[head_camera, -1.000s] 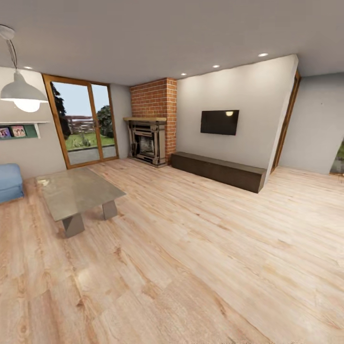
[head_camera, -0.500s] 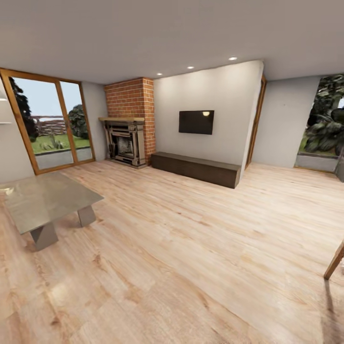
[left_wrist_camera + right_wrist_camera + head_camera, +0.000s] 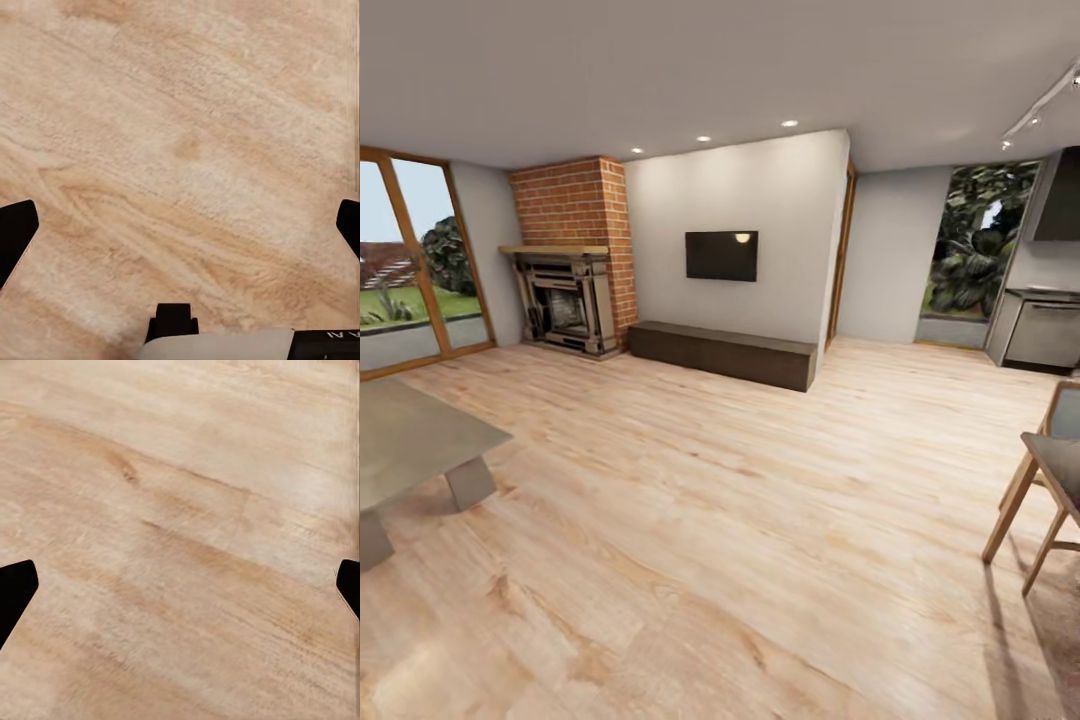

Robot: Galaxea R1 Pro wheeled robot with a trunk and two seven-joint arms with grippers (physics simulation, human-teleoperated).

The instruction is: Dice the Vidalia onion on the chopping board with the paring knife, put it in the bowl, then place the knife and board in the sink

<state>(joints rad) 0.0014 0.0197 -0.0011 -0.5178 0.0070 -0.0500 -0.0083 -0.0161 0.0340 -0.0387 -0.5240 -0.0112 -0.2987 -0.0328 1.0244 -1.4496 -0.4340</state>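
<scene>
Facing television (image 3: 721, 255); wrists over floorboards (image 3: 187, 150).

Fireplace (image 3: 565, 300) left of television (image 3: 721, 255); chair (image 3: 1040, 480) far right.

Black fingertips (image 3: 16, 238) at frame edges; perhaps a pale-grey housing (image 3: 217, 345) with black bracket.

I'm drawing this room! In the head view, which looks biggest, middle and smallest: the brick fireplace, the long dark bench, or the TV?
As they look in the head view:
1. Brick fireplace, the biggest, reaching up to the ceiling.
2. Long dark bench, wide but low.
3. TV, the smallest.
All three stand against the far walls, so nearness hardly skews this.
</scene>
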